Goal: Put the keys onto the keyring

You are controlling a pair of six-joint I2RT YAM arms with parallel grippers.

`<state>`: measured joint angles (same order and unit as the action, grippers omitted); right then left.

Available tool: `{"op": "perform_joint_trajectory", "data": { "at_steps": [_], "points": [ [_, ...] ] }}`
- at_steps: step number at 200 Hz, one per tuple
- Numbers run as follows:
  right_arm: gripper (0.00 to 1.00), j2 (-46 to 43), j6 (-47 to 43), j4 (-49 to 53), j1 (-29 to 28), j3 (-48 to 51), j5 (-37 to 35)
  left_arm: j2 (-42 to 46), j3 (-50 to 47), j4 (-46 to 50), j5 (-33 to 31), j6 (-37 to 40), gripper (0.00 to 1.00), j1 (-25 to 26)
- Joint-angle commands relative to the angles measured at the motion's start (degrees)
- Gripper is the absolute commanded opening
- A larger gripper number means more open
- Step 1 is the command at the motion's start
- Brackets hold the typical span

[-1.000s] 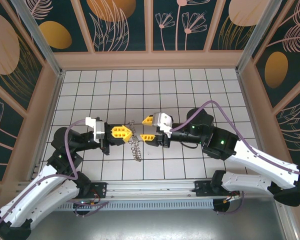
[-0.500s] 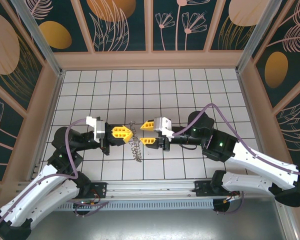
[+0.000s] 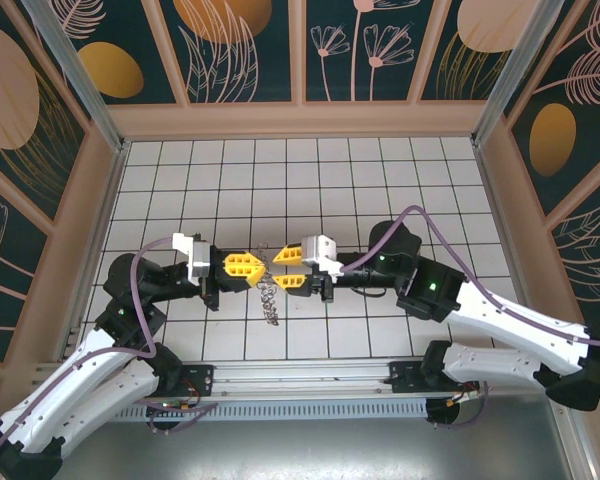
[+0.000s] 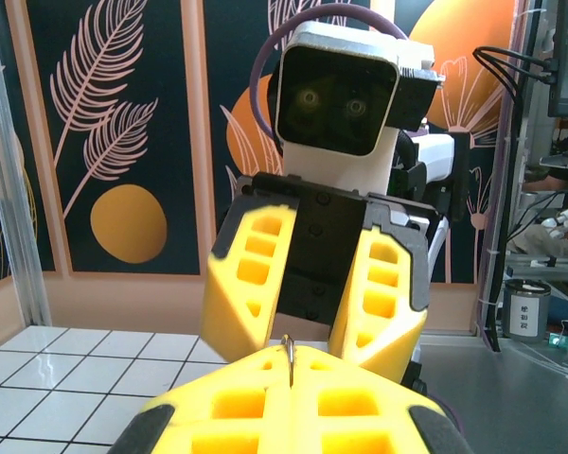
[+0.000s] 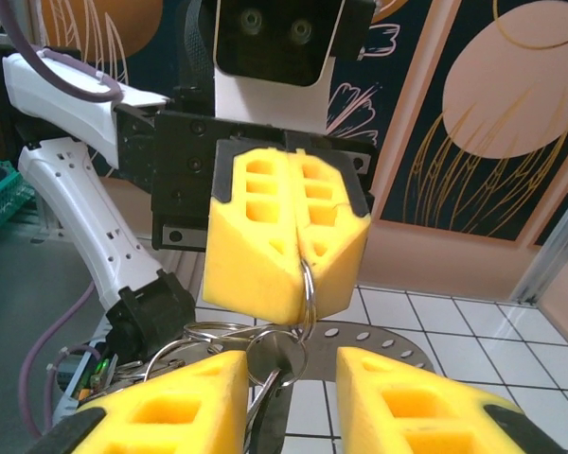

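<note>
Centre of top view: left gripper point(image 3: 256, 266) and right gripper point(image 3: 280, 270) stand tip to tip, keyring point(image 3: 271, 298) dangling between them; no passage.
Upper half: bare floor point(image 3: 280, 170) runs up to the back wall point(image 3: 300, 118), wide open.
Lower centre: thin strip of tiles above the rail point(image 3: 300, 372).
Lower corners: left arm point(image 3: 90, 370) and right arm point(image 3: 510, 325) block them.

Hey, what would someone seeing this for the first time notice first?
The left end effector and right end effector, both yellow-fingered, sit almost nose to nose in the middle of the top view. The left is shut on a wire loop of the large flat grey-brown metal ring, which dangles chain-like between them; the right is open.
</note>
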<state>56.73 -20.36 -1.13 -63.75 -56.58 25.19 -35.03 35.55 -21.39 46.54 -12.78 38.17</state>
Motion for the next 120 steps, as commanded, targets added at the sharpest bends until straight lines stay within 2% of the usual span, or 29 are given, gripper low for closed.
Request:
{"op": "perform_joint_trajectory", "data": {
  "at_steps": [1,92,120],
  "points": [
    [0.29,0.5,1.2,-2.7,-0.3,-1.5,1.2,0.3,1.4,-4.6,1.4,-1.2,0.0,0.0],
    [0.25,1.5,1.3,-4.8,-0.6,-1.7,1.8,-0.8,1.2,-5.0,2.0,-1.4,0.0,0.0],
    [0.21,2.2,1.2,-4.6,-0.5,-2.1,1.9,-0.8,1.0,-5.2,2.0,-1.5,0.0,0.0]
  ]
}}
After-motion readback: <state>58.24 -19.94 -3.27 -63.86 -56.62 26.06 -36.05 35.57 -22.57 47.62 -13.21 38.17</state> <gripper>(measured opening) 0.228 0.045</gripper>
